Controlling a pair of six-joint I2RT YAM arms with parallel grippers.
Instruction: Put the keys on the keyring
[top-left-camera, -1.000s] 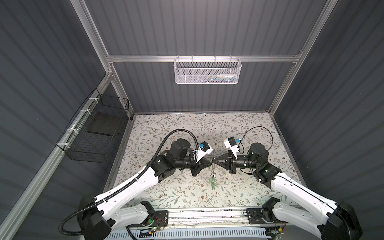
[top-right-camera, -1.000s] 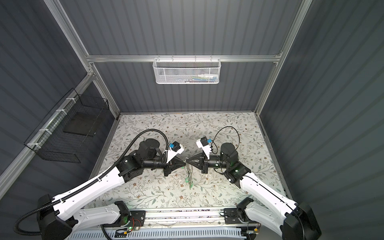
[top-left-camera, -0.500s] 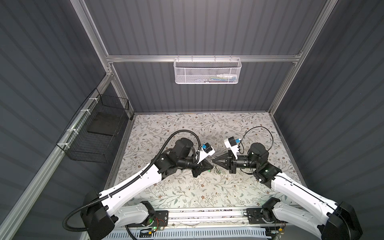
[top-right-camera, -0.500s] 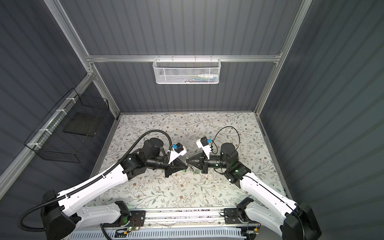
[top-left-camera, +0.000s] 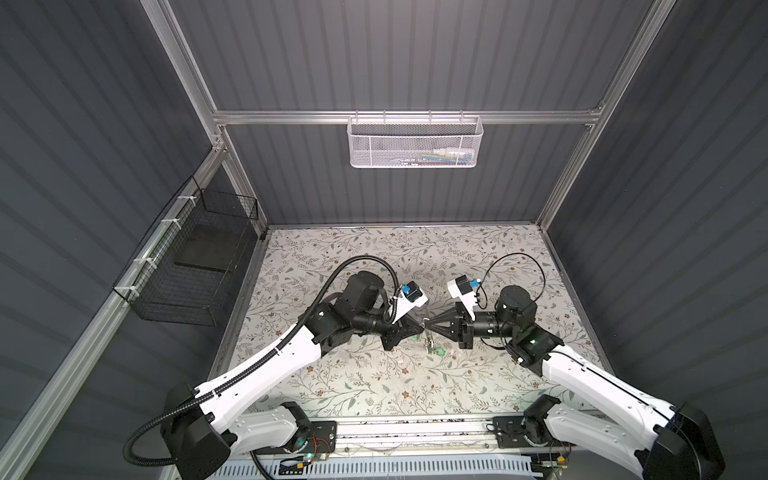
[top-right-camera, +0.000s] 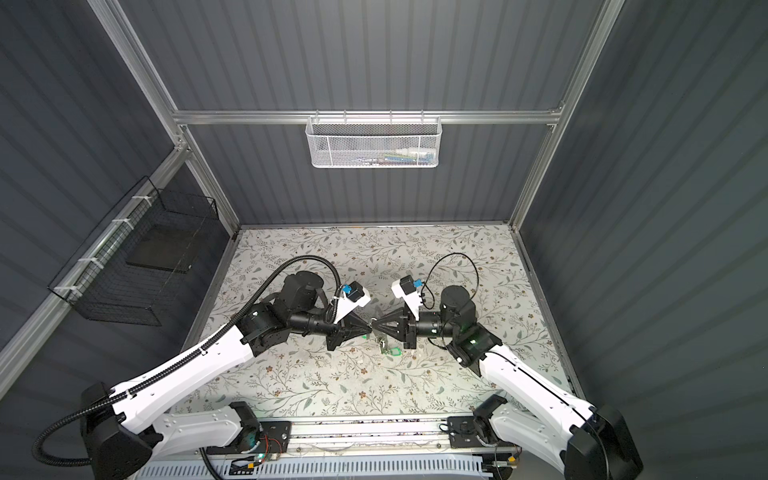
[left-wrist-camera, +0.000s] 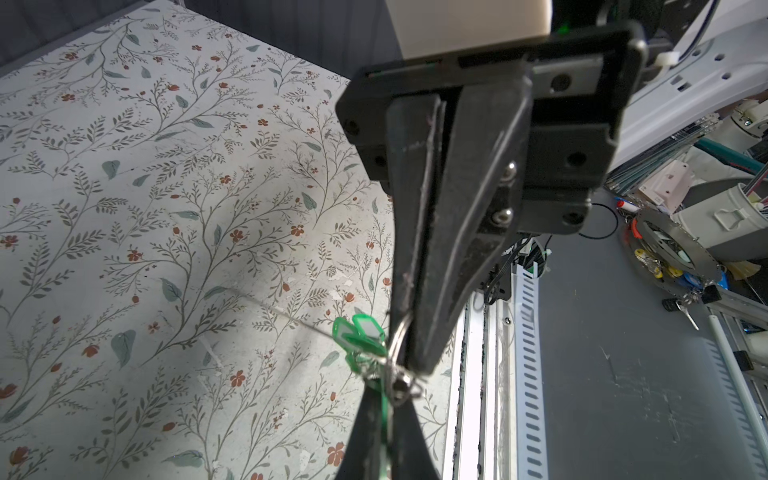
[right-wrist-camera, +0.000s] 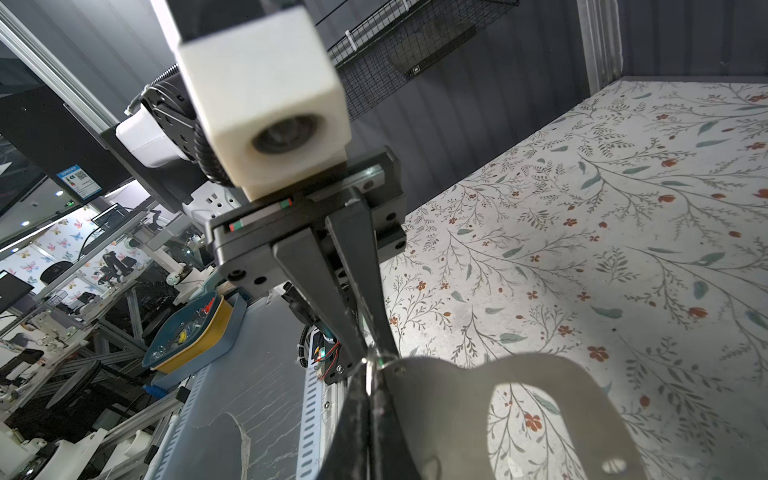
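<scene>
Here the left claw (left-wrist-camera: 385, 411) is pinched shut on the green keys (left-wrist-camera: 358, 332), whose tags dangle beside its tip above the bench (left-wrist-camera: 166, 208); tip to tip with it, the right claw (right-wrist-camera: 370, 390) is clamped, apparently on an edge of the flat grey keyring (right-wrist-camera: 440, 415); the tags look light and swingy, their split rings (left-wrist-camera: 398, 376) thin and slippery; the stiff keyring is best gripped by its rim.
</scene>
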